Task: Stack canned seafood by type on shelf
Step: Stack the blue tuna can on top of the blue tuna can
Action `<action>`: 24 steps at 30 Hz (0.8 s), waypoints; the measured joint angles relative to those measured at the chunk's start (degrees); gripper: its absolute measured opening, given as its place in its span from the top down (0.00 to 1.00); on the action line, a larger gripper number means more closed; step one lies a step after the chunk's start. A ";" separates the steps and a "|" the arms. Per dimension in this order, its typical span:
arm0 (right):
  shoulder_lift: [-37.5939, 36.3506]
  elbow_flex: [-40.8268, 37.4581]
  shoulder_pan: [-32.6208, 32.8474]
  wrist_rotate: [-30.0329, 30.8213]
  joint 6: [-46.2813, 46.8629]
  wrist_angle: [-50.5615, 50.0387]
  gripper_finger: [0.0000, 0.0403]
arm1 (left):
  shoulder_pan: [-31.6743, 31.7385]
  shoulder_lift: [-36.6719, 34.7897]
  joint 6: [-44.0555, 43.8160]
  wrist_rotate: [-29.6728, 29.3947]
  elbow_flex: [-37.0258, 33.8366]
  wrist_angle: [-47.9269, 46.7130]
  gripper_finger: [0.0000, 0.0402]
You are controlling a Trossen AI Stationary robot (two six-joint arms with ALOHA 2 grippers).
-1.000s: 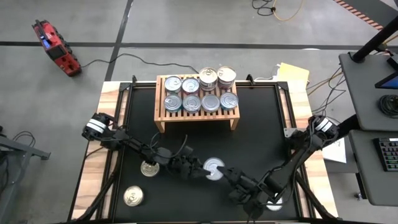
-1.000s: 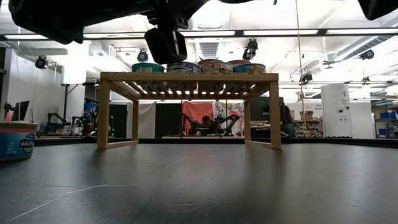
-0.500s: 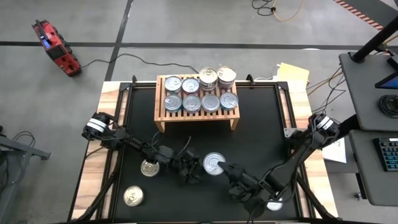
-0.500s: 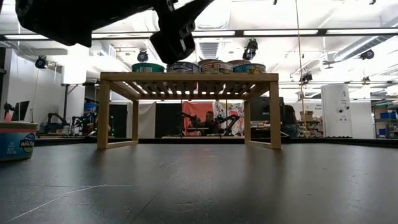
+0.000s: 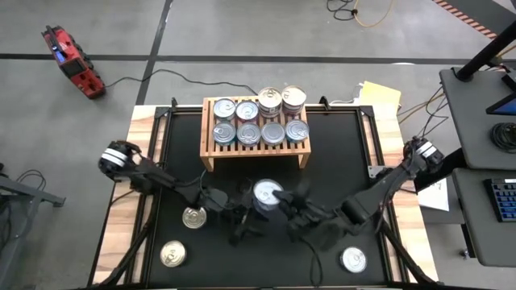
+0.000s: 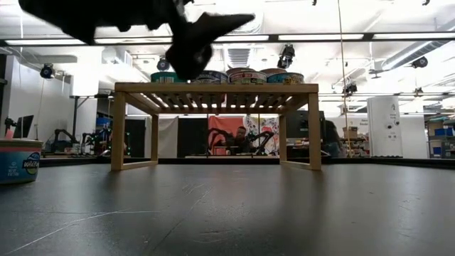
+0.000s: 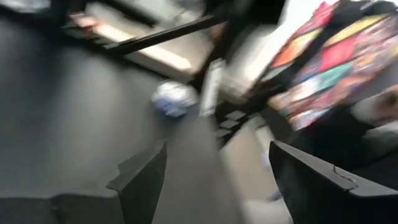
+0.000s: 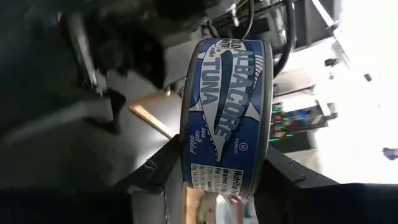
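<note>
A: How far is the stacking?

B: The wooden slatted shelf (image 5: 210, 159) carries eight round tins, two of them on taller piles. Two gold-lidded cans (image 5: 193, 217) and a silver-topped one wait on the black mat (image 5: 339, 145).

A: And the grippers?

B: The right gripper (image 8: 214, 180) clamps a blue albacore tuna can (image 8: 227, 112) with shiny metal rims, above the mat before the shelf. The left gripper (image 7: 214, 174) is spread wide, empty.

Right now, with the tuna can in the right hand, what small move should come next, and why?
Probably carry the tuna can toward the shelf: the right hand grips it above the mat, while the left hand stands open and empty beside it.
</note>
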 joint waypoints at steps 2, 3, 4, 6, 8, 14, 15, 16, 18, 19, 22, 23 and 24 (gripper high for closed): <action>-0.28 1.12 -2.26 -2.86 0.75 -0.07 0.67 | -0.52 -3.48 2.55 -3.94 0.00 -8.72 0.35; -0.29 1.56 -3.29 -3.78 1.19 0.03 0.67 | -0.82 -5.37 3.70 -6.01 0.00 -12.49 0.35; -0.29 1.97 -4.33 -4.39 1.46 -0.40 0.67 | -1.30 -7.32 4.94 -8.28 0.00 -16.29 0.36; -0.28 2.62 -6.32 -4.65 1.78 -1.47 0.67 | -2.44 -11.25 7.33 -13.00 0.00 -22.72 0.38; -0.25 3.05 -8.43 -4.87 2.01 -1.47 0.67 | -3.98 -15.23 9.15 -19.41 0.00 -29.46 0.39; 0.20 3.16 -16.21 -8.40 0.81 -0.82 0.67 | -10.34 -25.30 15.28 -42.62 -1.20 -42.46 0.41; 0.25 3.16 -17.65 -9.72 0.49 -0.78 0.67 | -11.28 -26.39 16.69 -46.40 -1.42 -43.42 0.41; 0.40 3.16 -19.25 -10.95 0.41 -0.78 0.67 | -12.08 -27.39 18.14 -49.76 -1.62 -44.08 0.41; 0.95 3.80 -22.16 -13.13 0.46 -0.78 0.67 | -13.28 -29.26 20.97 -54.93 -1.88 -45.34 0.41; 1.05 4.14 -23.43 -13.92 0.43 -0.94 0.67 | -13.55 -29.99 22.24 -56.73 -1.95 -46.01 0.41; 1.06 4.90 -26.22 -14.98 -0.32 -1.14 0.67 | -13.61 -32.27 24.86 -59.21 -2.27 -49.20 0.42; 1.03 5.15 -26.88 -15.73 -0.31 -0.83 0.67 | -13.44 -32.96 25.16 -59.73 -2.27 -50.89 0.42; 1.00 5.34 -27.52 -16.28 -0.29 -0.91 0.67 | -13.34 -33.69 25.21 -60.40 -2.27 -52.98 0.42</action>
